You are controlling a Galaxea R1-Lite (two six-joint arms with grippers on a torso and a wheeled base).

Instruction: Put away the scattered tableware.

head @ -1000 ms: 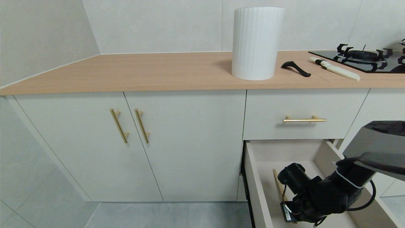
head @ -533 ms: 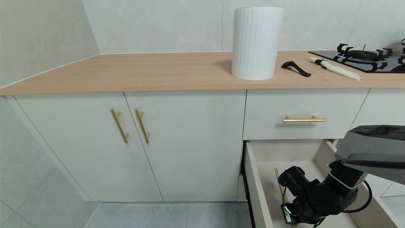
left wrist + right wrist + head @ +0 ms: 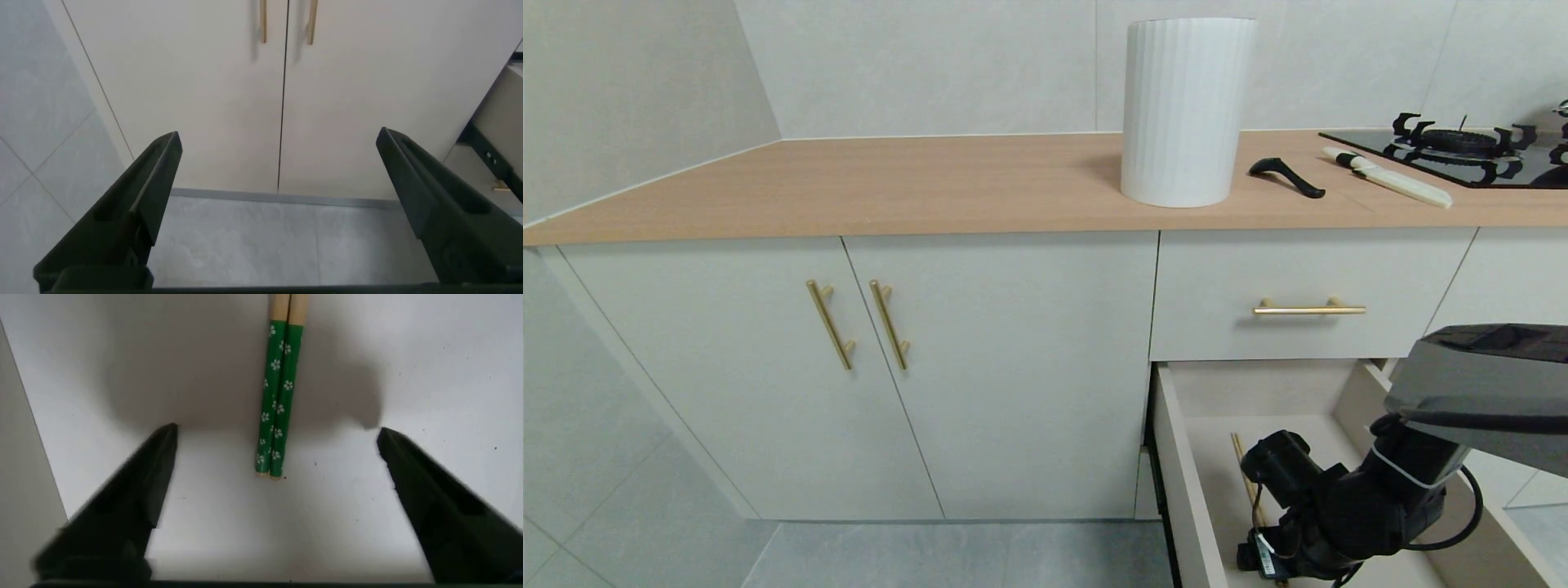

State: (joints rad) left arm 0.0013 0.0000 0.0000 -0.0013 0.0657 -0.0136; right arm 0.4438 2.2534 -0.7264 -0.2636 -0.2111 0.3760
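2 flower-printed green chopsticks (image 3: 277, 400) between spread fingers (image 3: 122, 510)

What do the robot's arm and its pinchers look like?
The right arm has a smooth grey shell, then a chunky black wrist. A black cable loops beside it, and a thin white band goes around it. The left gripper and right gripper each have two flat black fingers that narrow towards the tips.
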